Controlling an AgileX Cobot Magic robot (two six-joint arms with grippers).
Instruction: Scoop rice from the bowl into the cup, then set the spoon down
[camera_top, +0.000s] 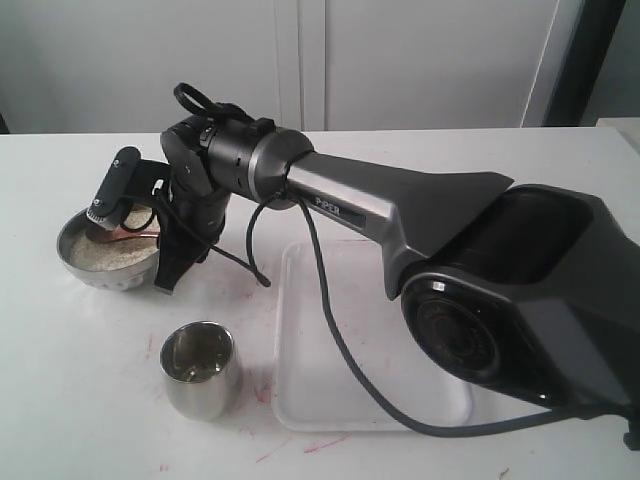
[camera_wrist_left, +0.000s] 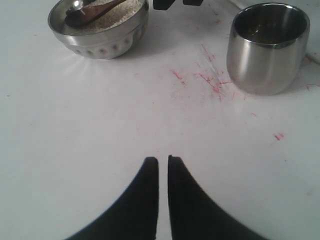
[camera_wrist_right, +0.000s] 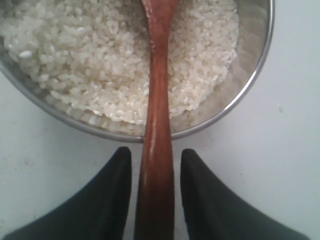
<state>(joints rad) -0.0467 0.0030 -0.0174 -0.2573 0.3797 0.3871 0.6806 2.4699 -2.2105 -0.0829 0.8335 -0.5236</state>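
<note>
Your right end effector (camera_wrist_right: 156, 151) is apart, straddling spoon (camera_wrist_right: 155, 90) handle w/o contact; head in rice (camera_wrist_right: 75, 60) in bowl (camera_wrist_right: 252, 60); left end effector (camera_wrist_left: 163, 160) slightly apart, empty.

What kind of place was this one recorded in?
Likely a robotics lab bench, not a kitchen: a white table with red marks, plain white panels behind, and a robot arm over a steel bowl of rice.

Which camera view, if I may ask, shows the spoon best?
The right wrist view: the spoon runs close-up from between the fingers into the rice. The left wrist view shows its head distantly; the exterior view, a reddish sliver.
</note>
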